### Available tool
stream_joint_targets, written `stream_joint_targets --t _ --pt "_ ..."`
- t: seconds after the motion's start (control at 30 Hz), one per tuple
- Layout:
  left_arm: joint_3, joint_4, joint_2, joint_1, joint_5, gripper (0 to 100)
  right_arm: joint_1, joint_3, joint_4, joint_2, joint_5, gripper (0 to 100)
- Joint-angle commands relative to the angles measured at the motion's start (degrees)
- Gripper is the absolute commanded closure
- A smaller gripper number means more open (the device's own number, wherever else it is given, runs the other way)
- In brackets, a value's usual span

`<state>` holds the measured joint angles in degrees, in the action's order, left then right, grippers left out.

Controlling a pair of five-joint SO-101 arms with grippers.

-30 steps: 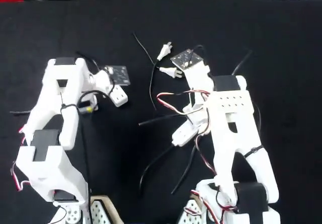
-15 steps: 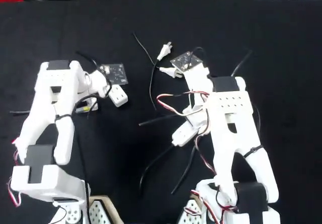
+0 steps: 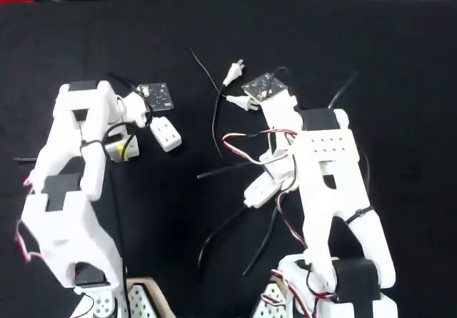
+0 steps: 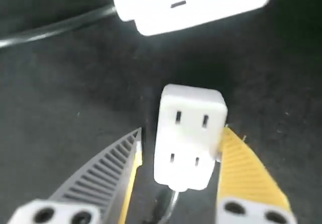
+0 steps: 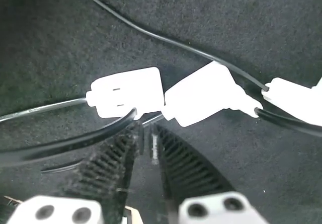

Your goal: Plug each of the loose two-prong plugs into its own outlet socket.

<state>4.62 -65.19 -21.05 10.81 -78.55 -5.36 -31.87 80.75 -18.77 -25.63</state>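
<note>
On the black cloth to the left, the white outlet block [image 4: 187, 151] lies slotted face up between the spread fingers of the left gripper [image 4: 182, 133]. The yellow finger [image 4: 246, 168] is touching or just beside one flank, and the grey finger [image 4: 110, 166] stands a little clear of the other, so nothing is clamped yet. Over by the right arm, a loose plug [image 3: 233, 70] and a second plug [image 3: 246, 102] lie near each other with their prongs bare and in no socket. The right gripper [image 5: 146, 131] has its fingers drawn almost together with only a sliver between them, holding nothing I can make out, and a black cable [image 5: 75, 143] crosses right at the tips. Just past them, two white cord ends [image 5: 126, 99] lie touching end to end. I can't tell whether they are mated. To my eye the job now is to steady the block. The left fingers should close squarely on its two flanks, low enough that it won't tip, and leave both pairs of slots uncovered. The right fingers would need to spread, stay clear of that cable, and take a plug by its body behind the prongs so the blades line up with a slot pair.
</note>
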Motion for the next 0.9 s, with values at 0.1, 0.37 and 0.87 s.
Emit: stream_joint_targets --t 0.1,0.37,0.87 --pt "-10.2 -8.4 -5.6 0.7 0.8 78 -0.8 0.7 -0.7 -1.9 -0.1 96.2" --pt "-10.5 -20.7 -4.2 0.0 1.0 95 -0.8 0.5 -0.6 -1.9 -0.1 96.3" --pt "17.3 -13.1 13.4 -14.2 24.0 97 -0.5 0.5 -0.3 -1.9 0.3 96.3"
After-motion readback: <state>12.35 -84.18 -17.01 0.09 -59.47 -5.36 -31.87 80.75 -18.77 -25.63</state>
